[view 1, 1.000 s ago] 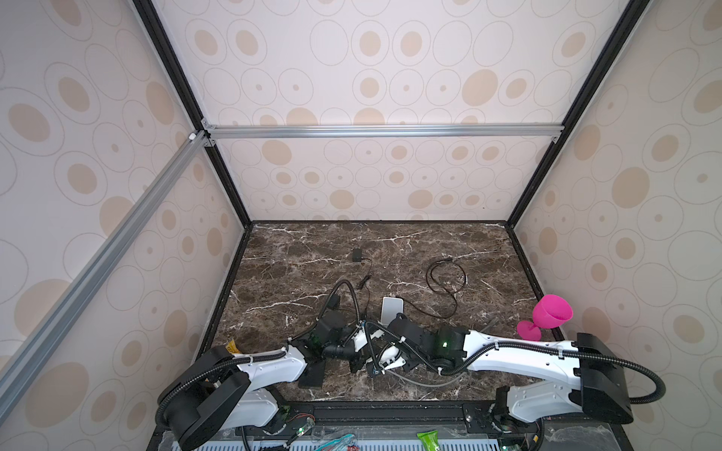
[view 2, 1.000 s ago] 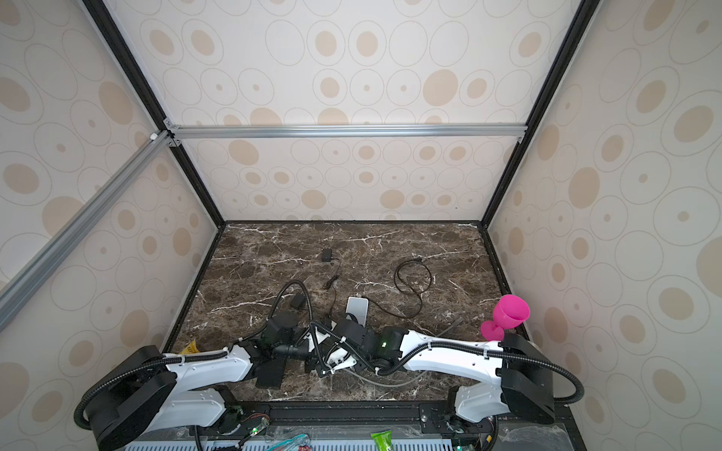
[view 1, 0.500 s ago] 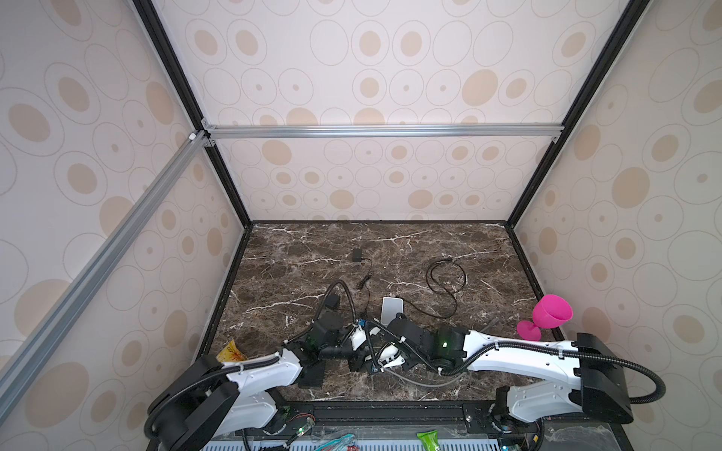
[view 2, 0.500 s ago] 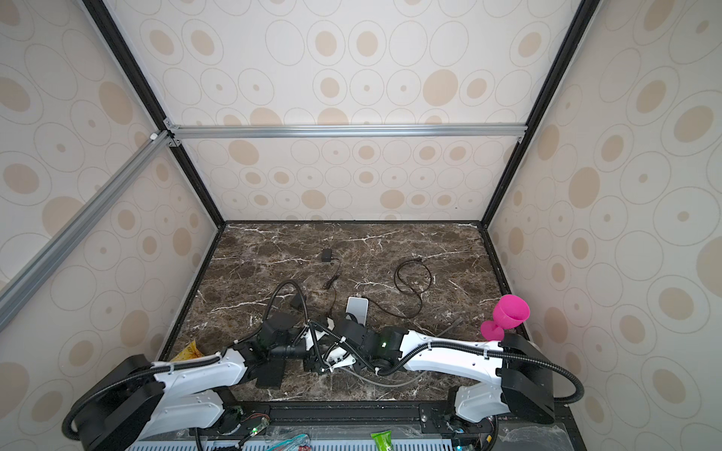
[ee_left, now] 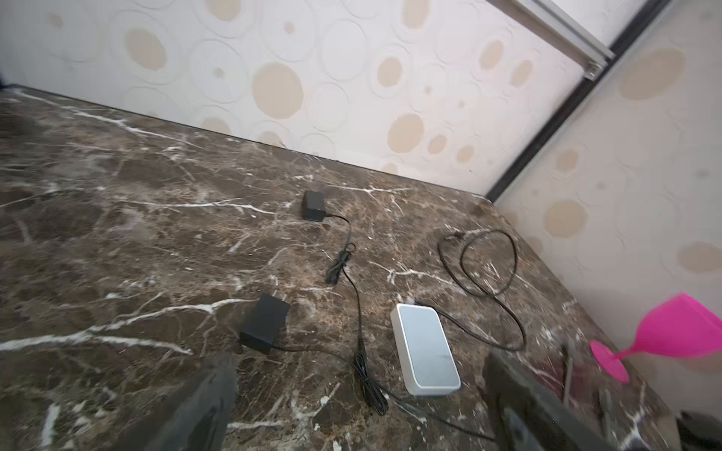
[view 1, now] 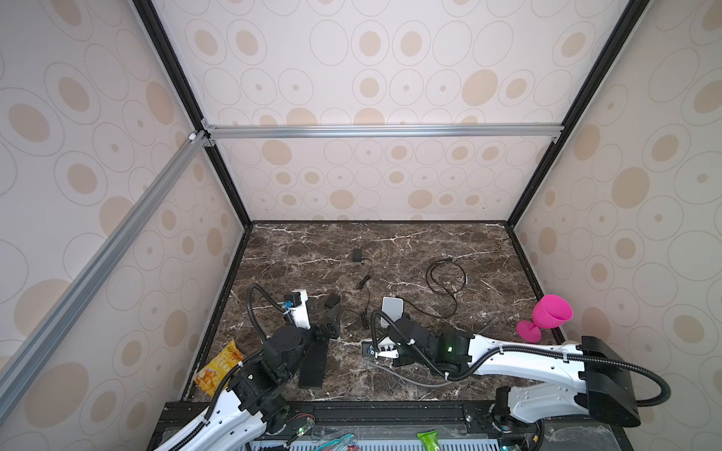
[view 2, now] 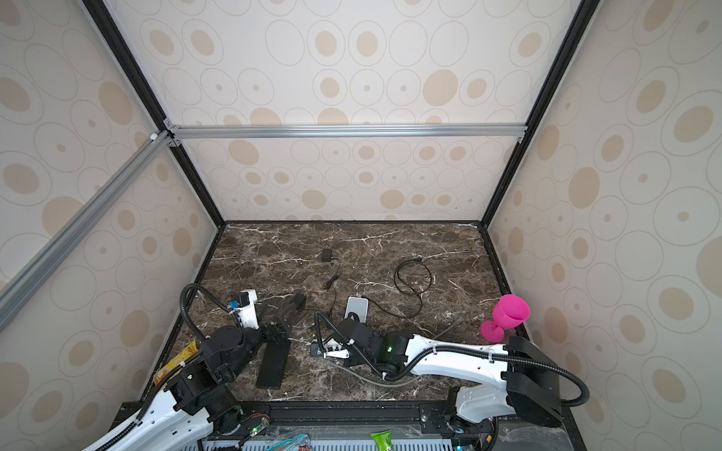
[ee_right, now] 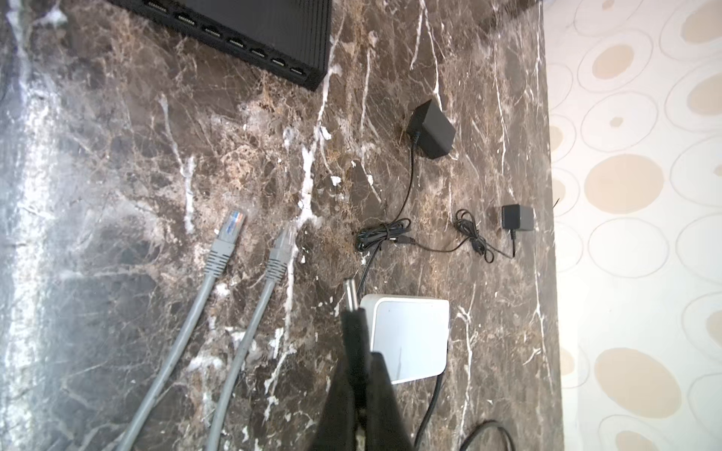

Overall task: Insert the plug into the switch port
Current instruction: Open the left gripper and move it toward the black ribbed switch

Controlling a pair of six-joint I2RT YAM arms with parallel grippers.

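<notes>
Backs left gripper [ee_left: 357,367] off, jaws released, empty | clenches right gripper [ee_right: 361,363] on black silver-tipped barrel plug [ee_right: 353,308] | sees flat black ribbed switch [view 1: 313,365] near, left of plug tip, long axis front to back

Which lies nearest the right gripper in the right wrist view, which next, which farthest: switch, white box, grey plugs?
From the right gripper:
1. White box, right beside it.
2. Grey plugs, farther ahead.
3. Switch, beyond the plugs.
</notes>
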